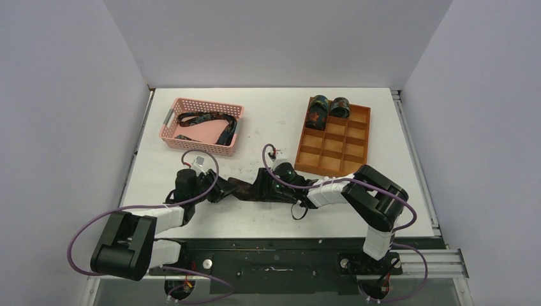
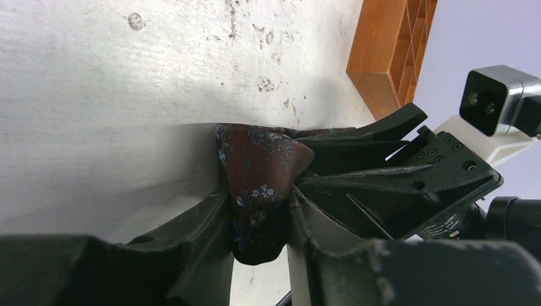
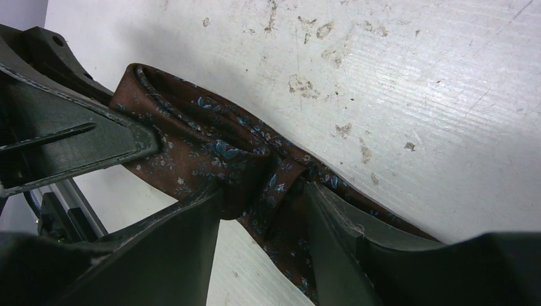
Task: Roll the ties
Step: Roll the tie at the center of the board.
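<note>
Left gripper (image 1: 220, 190): arm lies low, forearm running right along the near table (image 1: 268, 121). Fingers (image 2: 204, 242) are clamped on a bunched end of the brown tie (image 2: 258, 191).

Right gripper (image 1: 265, 183): elbow folded at right, forearm reaching left, wrist low. It is grasping the same tie, with a fold pinched between its fingers (image 3: 191, 236). The two grippers face each other, nearly touching.

The tie sits on the table between them, partly rolled at the left end.

Surface: white, scuffed and stained. Pink basket (image 1: 205, 104) far left holds loose ties (image 1: 207, 119). Wooden tray (image 1: 332, 167) far right has rolled ties (image 1: 319, 113) in the three compartments at its far-left corner.

Room: plain pale walls (image 1: 268, 38) on three sides.
</note>
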{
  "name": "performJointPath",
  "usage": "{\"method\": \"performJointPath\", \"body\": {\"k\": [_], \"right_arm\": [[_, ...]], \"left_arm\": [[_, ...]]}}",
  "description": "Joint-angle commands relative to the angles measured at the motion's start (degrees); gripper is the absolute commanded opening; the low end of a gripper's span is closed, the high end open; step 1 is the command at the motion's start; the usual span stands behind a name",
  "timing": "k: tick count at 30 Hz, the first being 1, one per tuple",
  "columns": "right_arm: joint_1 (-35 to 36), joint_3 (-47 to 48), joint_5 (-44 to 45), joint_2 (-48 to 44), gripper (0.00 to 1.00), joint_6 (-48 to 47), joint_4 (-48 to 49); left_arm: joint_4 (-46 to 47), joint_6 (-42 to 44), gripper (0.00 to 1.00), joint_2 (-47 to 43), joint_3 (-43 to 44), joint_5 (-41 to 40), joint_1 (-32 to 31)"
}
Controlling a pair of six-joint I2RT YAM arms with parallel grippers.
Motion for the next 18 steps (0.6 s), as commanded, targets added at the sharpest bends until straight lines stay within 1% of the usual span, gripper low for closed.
{"method": "performJointPath", "body": {"k": [1, 3, 5, 6, 8, 11, 14, 18], "right_arm": [[-0.25, -1.48, -0.18, 2.71, 0.51, -0.11, -3.62], [-0.23, -1.47, -0.35, 2.39, 0.51, 0.06, -3.81], [-0.24, -1.58, 0.14, 1.43, 0.53, 0.26, -4.57], [-0.23, -1.68, 0.58, 0.61, 0.56, 0.42, -5.16], [-0.31, -2.06, 1.61, -1.59, 0.64, 0.78, -7.04], [-0.31, -3.0, 4.46, -6.57, 0.72, 0.43, -10.55], [-0.34, -4.67, 7.46, -11.61, 0.75, -0.44, -13.69], [-0.42, -7.52, 11.22, -17.4, 0.75, -1.25, -16.3]], "left_arm": [[4.82, 0.38, 0.21, 0.46, -0.17, 1.55, -1.33], [4.17, 0.97, 0.1, 0.08, -0.11, 1.06, -1.96], [1.3, 2.48, 0.0, -1.31, 0.24, -0.78, -2.96], [-1.21, 3.49, 0.0, -2.32, 0.79, -2.42, -3.54], [-7.2, 5.61, 0.0, -4.9, 2.37, -6.31, -5.03], [-18.69, 9.46, 0.0, -9.2, 6.17, -14.41, -8.1], [-31.71, 12.88, 0.0, -12.45, 10.73, -22.08, -11.18], [-42.21, 15.66, 0.0, -13.59, 15.99, -30.42, -14.54]]}}
